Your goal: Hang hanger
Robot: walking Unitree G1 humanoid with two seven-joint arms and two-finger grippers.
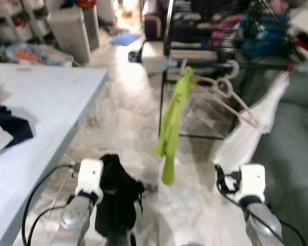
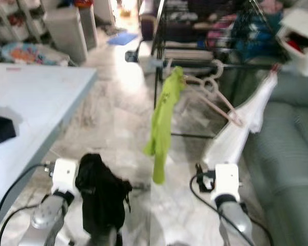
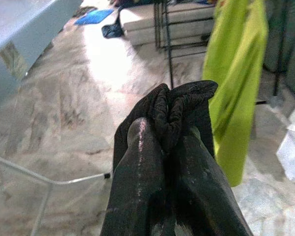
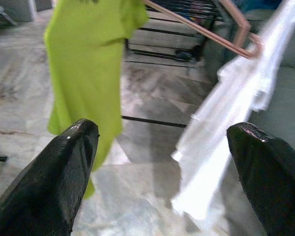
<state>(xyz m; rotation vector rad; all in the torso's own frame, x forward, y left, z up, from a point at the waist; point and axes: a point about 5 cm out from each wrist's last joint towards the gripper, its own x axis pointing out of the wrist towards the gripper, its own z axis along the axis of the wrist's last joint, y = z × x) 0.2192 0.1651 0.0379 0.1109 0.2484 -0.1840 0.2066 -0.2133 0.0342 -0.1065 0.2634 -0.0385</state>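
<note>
Two pink hangers (image 1: 223, 92) hang by their hooks from a black rack (image 1: 167, 77) ahead. A lime-green garment (image 1: 172, 123) droops from their left end and a white garment (image 1: 251, 133) from the rack's right end. My left gripper (image 3: 167, 132) is low at the left, shut on a bunched black cloth (image 3: 182, 98) that covers its fingertips; the cloth (image 1: 118, 197) hangs beside my left wrist. My right gripper (image 4: 162, 129) is open with nothing between its fingers, pointing at the gap between the green and white garments, below the pink hanger bar (image 4: 211, 32).
A light-blue table (image 1: 41, 102) with dark clothes (image 1: 10, 125) on it stands at the left. A grey-green sofa (image 1: 297, 133) runs along the right. Folded clothes fill the rack shelves behind. Marble floor (image 1: 123, 118) lies between table and rack.
</note>
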